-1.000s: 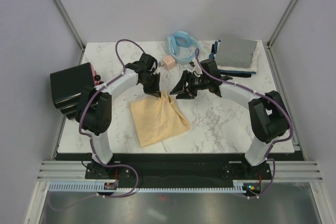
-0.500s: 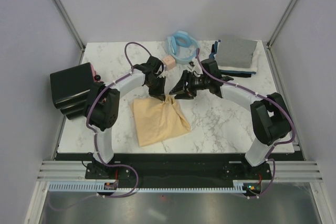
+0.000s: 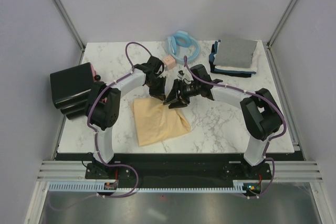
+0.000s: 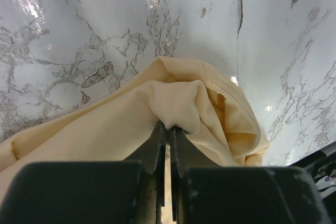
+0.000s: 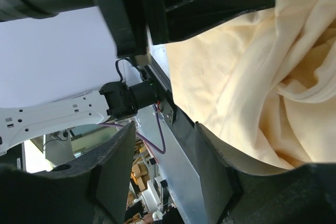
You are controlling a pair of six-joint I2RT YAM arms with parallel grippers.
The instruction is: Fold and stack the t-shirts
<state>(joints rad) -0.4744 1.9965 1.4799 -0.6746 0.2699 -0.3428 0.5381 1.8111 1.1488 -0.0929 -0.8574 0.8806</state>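
Left jaws are pressed together on a pinch of the pale yellow t-shirt (image 4: 189,103), and a soft tuck of cloth bulges right out of the tips, with a stitched hem curling beside it. That pinch looks meant to hold the far edge up off the table (image 3: 220,124) so a fold can be carried over.

Right jaws stand apart, nothing caught between them that I can see, tipped in just beside the same bunched cloth. My read: they're lining up a second grip, so the edge lifts at two points rather than sagging.

The shirt lies near the middle of the table, between the two arms. It's a rumpled, roughly four-sided heap of matte cloth, creased and doubled on itself, no neat fold yet. Under it is glossy white marble pattern with grey veins, likely slick enough for cloth to slide.

Far right corner, there's the stack (image 3: 235,56): grey on top, white and dark navy beneath, squared off. This shirt should end up there. There's a light blue ring (image 3: 184,45) at the far edge and a black box (image 3: 71,90) off to the left.
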